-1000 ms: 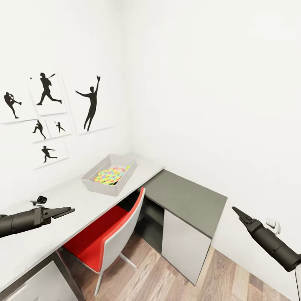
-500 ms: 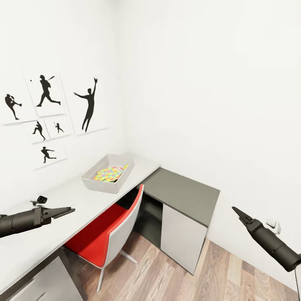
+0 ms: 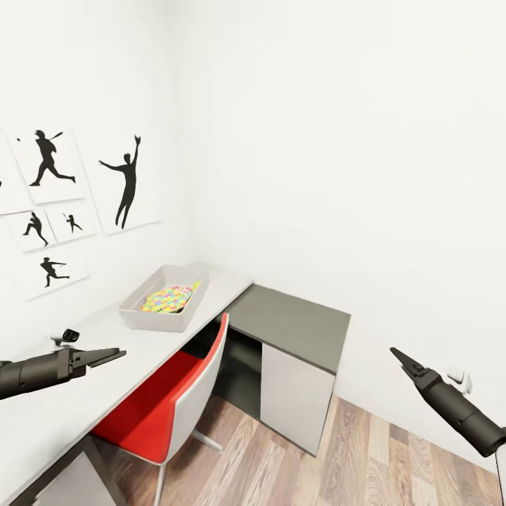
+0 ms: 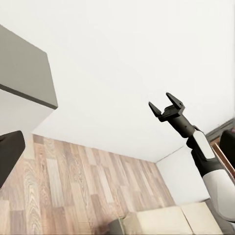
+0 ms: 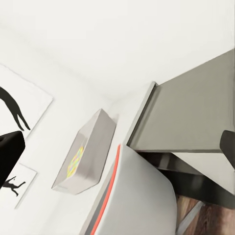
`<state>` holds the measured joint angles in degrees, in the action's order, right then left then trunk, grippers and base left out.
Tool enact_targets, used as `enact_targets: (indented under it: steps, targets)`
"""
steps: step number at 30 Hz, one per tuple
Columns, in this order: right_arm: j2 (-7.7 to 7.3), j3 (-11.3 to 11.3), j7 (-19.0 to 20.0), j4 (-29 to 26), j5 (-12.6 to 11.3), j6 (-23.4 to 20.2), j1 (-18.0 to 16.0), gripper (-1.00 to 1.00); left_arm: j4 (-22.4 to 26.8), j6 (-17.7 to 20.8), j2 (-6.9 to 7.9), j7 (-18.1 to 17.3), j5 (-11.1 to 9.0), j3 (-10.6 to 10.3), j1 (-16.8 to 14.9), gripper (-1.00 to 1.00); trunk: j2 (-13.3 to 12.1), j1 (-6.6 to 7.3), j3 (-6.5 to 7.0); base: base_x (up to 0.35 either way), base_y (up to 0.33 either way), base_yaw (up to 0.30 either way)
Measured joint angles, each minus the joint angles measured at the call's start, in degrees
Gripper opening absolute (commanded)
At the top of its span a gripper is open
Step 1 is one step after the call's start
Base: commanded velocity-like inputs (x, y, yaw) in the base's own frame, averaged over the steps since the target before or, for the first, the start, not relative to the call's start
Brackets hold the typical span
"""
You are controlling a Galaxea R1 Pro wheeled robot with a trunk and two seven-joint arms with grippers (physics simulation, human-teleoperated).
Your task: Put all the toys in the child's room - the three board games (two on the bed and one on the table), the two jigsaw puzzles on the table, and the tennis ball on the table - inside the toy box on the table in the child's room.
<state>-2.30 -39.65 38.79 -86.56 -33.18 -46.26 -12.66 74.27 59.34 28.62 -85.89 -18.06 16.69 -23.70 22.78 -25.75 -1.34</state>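
The light grey toy box (image 3: 150,322) sits on the pale table (image 3: 84,365) near the wall corner. A multicoloured jigsaw puzzle (image 3: 166,299) lies inside it, and the right wrist view also shows the toy box (image 5: 93,147). My left gripper (image 3: 118,353) hovers open and empty over the table's near end. Open and empty too, my right gripper (image 3: 396,353) hangs over the floor to the right of the cabinet. The left wrist view shows the right gripper (image 4: 166,104) with its fingers spread. Board games and tennis ball are out of view.
A red chair (image 3: 165,397) is pushed under the table. The lower dark grey cabinet (image 3: 292,320) joins the table at the corner. Wood plank floor (image 3: 379,457) spreads to the right. Baseball posters (image 3: 126,184) hang on the left wall. A beige mattress-like surface (image 4: 161,220) lies near the floor.
The whole head view has swung to the right, so table, toy box and posters sit further left in the picture. Both grippers keep the same pose and stay open.
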Motion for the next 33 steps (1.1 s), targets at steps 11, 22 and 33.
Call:
enact_targets:
  steps: [11, 22, 33]
  targets:
    - [0.00, 0.00, -0.01, 0.08, 0.00, 0.00, -0.02, 1.00, 0.01, 0.00, 0.00, 0.00, 0.01, 0.00, -0.02, 1.00, 0.05, -0.01, 0.64, -0.157, 0.138, -0.224]
    - [0.00, 0.00, -0.09, 0.06, 0.02, 0.02, -0.04, 1.00, 0.00, 0.00, 0.01, -0.04, 0.00, 0.00, -0.03, 1.00, 0.10, -0.02, 1.29, -0.111, 0.056, -0.226]
    - [0.06, -0.01, -0.09, 0.06, 0.04, 0.10, -0.05, 1.00, 0.01, 0.00, 0.02, -0.03, -0.01, 0.02, -0.02, 1.00, 0.10, -0.03, 1.73, -0.131, 0.001, -0.137]
